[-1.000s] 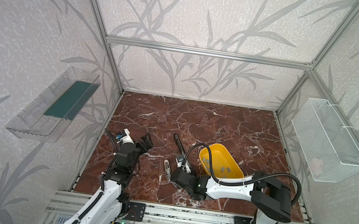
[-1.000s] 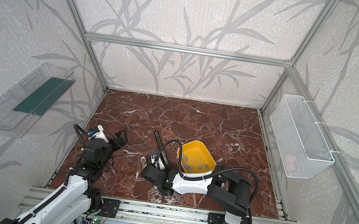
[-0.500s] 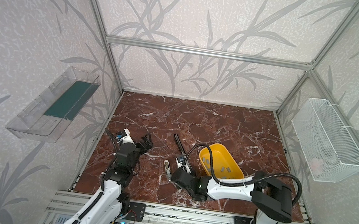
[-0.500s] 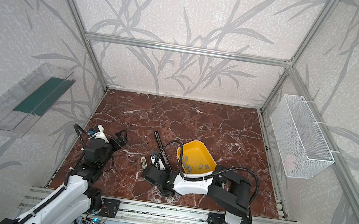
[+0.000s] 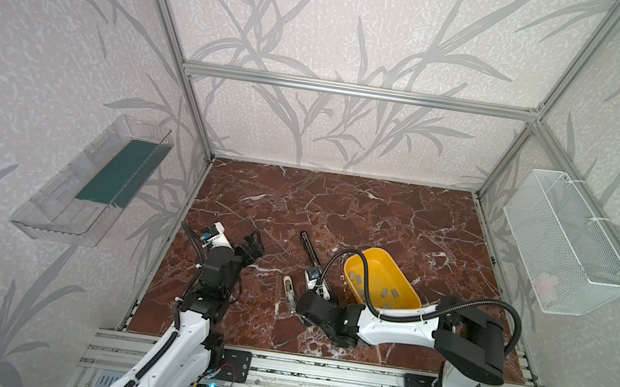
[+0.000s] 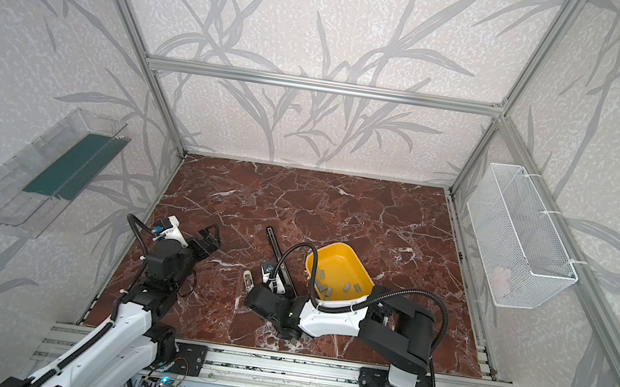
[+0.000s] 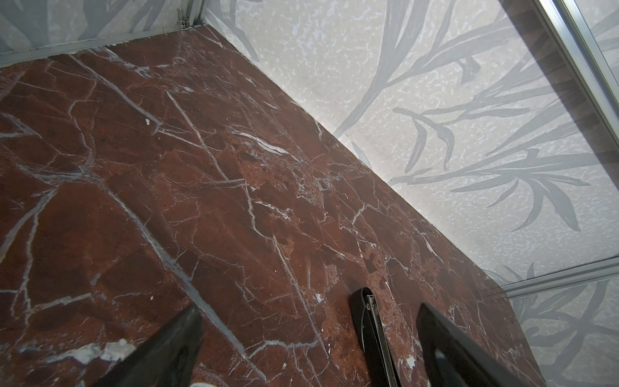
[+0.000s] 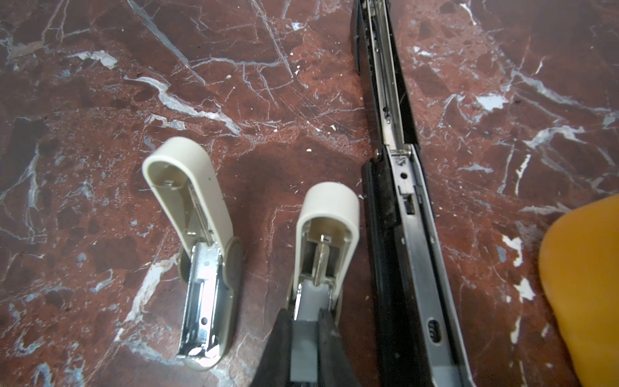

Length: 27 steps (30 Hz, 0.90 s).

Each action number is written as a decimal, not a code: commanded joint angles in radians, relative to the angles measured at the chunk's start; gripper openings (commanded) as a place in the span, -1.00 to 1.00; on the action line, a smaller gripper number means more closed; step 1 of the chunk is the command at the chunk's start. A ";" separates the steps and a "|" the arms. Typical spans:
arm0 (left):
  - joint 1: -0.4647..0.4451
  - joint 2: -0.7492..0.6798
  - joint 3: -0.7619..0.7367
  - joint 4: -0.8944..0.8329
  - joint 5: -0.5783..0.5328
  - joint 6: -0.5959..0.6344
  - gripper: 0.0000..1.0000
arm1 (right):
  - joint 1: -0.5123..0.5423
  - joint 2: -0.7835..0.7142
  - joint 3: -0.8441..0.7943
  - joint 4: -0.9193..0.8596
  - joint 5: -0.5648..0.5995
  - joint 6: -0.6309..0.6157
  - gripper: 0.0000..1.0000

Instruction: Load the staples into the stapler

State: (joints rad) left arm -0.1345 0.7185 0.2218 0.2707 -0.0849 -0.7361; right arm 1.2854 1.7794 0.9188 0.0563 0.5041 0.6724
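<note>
nothing has moved: right tool [image 8: 305, 318] still pinches a grey staple strip [image 8: 303, 350]; left tool [image 7: 310, 310] stays wide.

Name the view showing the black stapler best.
The right wrist view: the black stapler lies close, its metal channel exposed. In both top views it is a thin dark bar; the left wrist view catches one end.

The stapler [image 5: 311, 253] is lying on the table [image 5: 379, 212], running from 11 to 5 o'clock. The outer small stapler [image 8: 191, 201] and the inner small stapler [image 8: 326, 214] are lying at its 8 o'clock, the inner just beside it. The right gripper [image 8: 305, 315] is hanging over the inner small stapler, pinching a staple strip [image 8: 303, 345]. The tub [image 5: 376, 263] of staple strips [image 5: 355, 278] is sitting at the stapler's 3 o'clock, and the left gripper [image 5: 256, 243] is hanging well apart at 9 o'clock.
</note>
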 commanded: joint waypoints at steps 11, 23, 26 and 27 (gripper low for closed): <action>0.006 -0.013 0.023 0.019 -0.007 -0.013 0.99 | -0.005 0.026 0.015 -0.022 0.014 0.030 -0.99; 0.005 -0.013 0.023 0.019 -0.007 -0.014 0.99 | -0.005 0.026 0.015 -0.039 0.008 0.042 -0.99; 0.006 -0.013 0.023 0.018 -0.007 -0.014 0.99 | -0.002 0.017 0.001 -0.045 -0.006 0.052 -0.99; 0.006 -0.013 0.023 0.019 -0.006 -0.014 0.99 | -0.002 0.013 -0.004 -0.046 -0.004 0.058 -1.00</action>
State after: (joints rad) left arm -0.1345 0.7147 0.2218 0.2707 -0.0845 -0.7364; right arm 1.2854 1.7947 0.9192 0.0532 0.5041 0.7090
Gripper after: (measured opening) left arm 0.991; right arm 0.138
